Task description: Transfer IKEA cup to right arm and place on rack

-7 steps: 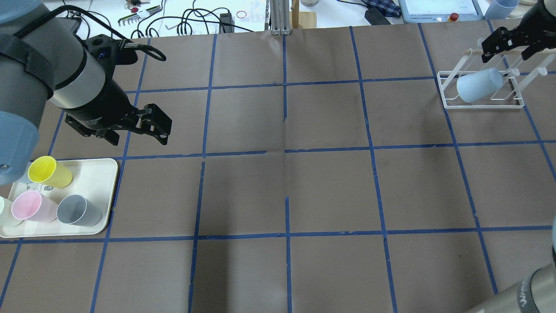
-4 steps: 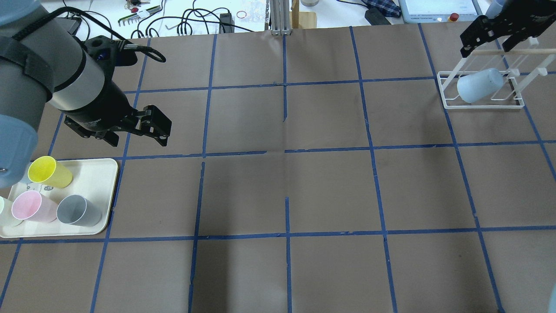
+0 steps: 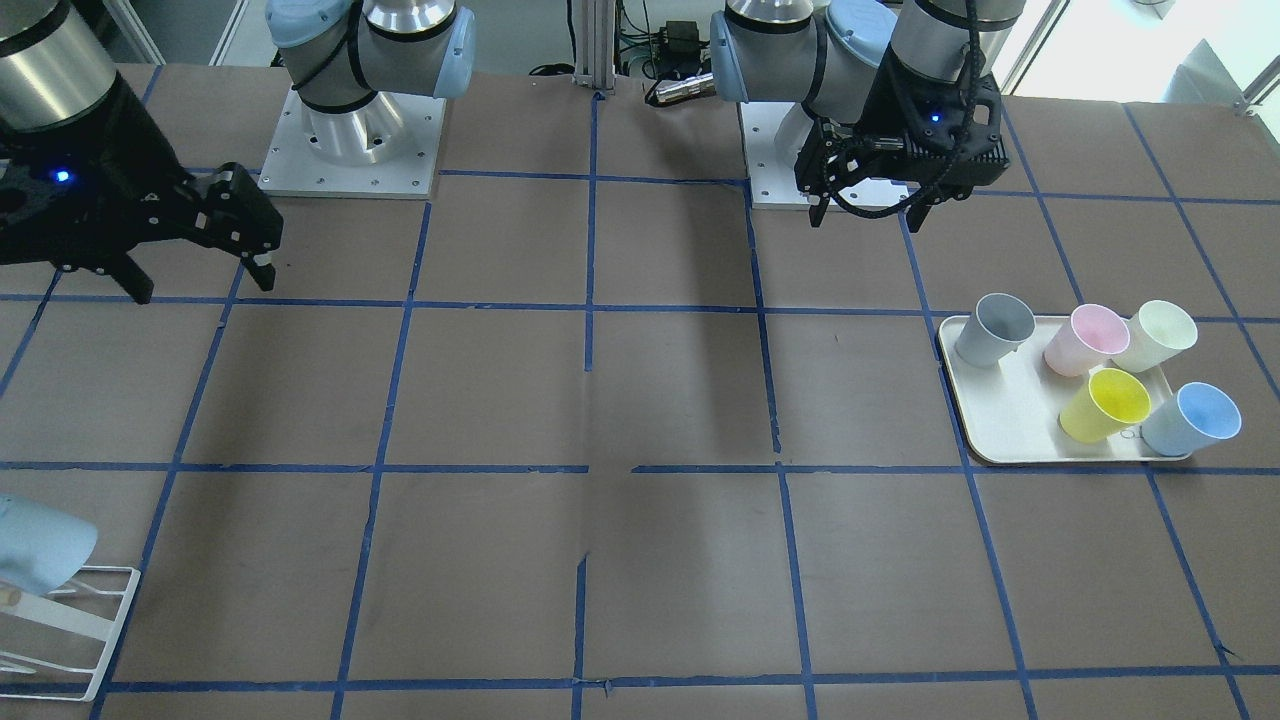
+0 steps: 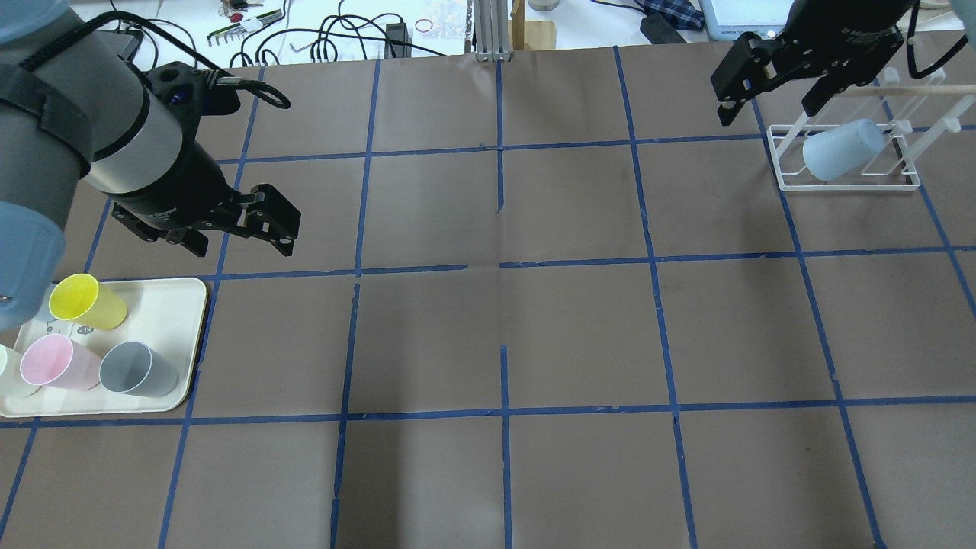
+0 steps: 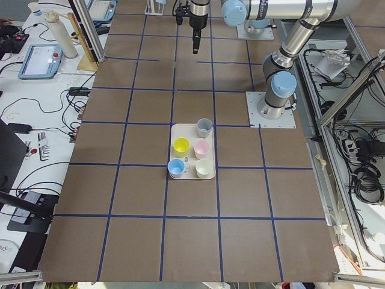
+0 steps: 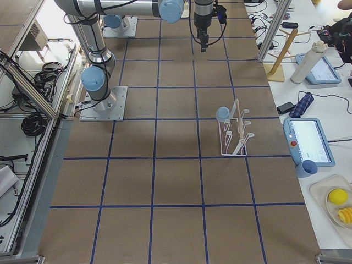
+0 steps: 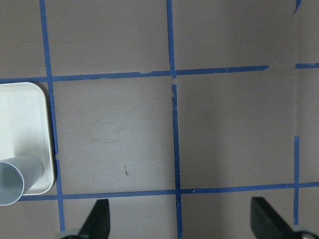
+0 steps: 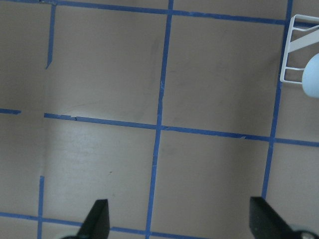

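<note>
The pale blue IKEA cup [image 4: 842, 149] lies tilted on the white wire rack [image 4: 785, 164] at the far right; both also show in the front view, the cup [image 3: 40, 545] on the rack [image 3: 95, 620]. My right gripper [image 4: 766, 107] is open and empty, hovering just left of the rack, apart from the cup. Its wrist view shows the rack's corner [image 8: 296, 50] and the cup's edge [image 8: 313, 74]. My left gripper [image 4: 240, 245] is open and empty above the table, beyond the tray. A second alike blue cup [image 3: 1195, 418] stands on the tray.
The cream tray [image 4: 179, 305] at the left holds a yellow cup [image 4: 85, 302], a pink cup [image 4: 55, 363], a grey cup [image 4: 137, 369] and a whitish cup [image 3: 1160, 335]. Cables and tools [image 4: 328, 34] lie beyond the table's far edge.
My right gripper has moved left, away from above the rack, staying open. The blue cup stays on the rack. The left arm has barely moved.
</note>
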Robot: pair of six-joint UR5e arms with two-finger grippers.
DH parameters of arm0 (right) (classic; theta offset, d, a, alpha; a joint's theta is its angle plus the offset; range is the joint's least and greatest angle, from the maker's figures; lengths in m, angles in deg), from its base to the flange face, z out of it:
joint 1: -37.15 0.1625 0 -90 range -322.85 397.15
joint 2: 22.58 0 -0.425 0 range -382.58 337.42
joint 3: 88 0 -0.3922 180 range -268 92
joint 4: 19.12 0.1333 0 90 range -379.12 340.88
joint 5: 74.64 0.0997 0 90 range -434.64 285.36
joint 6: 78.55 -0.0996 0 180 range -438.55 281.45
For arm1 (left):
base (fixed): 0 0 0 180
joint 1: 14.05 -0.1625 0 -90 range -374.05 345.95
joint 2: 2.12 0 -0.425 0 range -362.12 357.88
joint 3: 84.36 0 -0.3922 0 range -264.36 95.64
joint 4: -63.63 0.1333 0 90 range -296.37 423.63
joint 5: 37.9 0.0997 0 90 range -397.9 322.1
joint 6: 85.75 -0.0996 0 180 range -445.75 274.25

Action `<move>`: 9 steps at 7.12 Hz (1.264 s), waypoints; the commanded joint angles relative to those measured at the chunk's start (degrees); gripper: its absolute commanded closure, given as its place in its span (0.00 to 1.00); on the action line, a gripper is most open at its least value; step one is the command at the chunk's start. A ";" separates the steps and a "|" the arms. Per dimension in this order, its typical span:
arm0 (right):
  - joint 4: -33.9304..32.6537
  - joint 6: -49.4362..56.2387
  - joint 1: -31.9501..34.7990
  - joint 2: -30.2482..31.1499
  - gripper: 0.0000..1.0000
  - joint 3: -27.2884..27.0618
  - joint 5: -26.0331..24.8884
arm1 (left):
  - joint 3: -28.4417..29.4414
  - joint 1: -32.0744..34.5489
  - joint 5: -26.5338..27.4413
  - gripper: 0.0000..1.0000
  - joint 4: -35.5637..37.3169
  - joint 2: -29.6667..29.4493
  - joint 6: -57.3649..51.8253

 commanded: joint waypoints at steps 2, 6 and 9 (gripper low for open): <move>6.22 -9.87 2.31 2.95 0.00 -0.77 -0.66 | 0.03 0.00 0.08 0.00 0.00 -0.01 0.00; 5.53 -13.24 3.54 -0.28 0.00 -0.08 -0.49 | 0.02 0.00 0.08 0.00 0.00 -0.01 -0.09; 3.59 -13.06 3.54 -0.74 0.00 -0.16 -0.75 | 0.02 0.00 0.08 0.00 0.00 -0.01 -0.09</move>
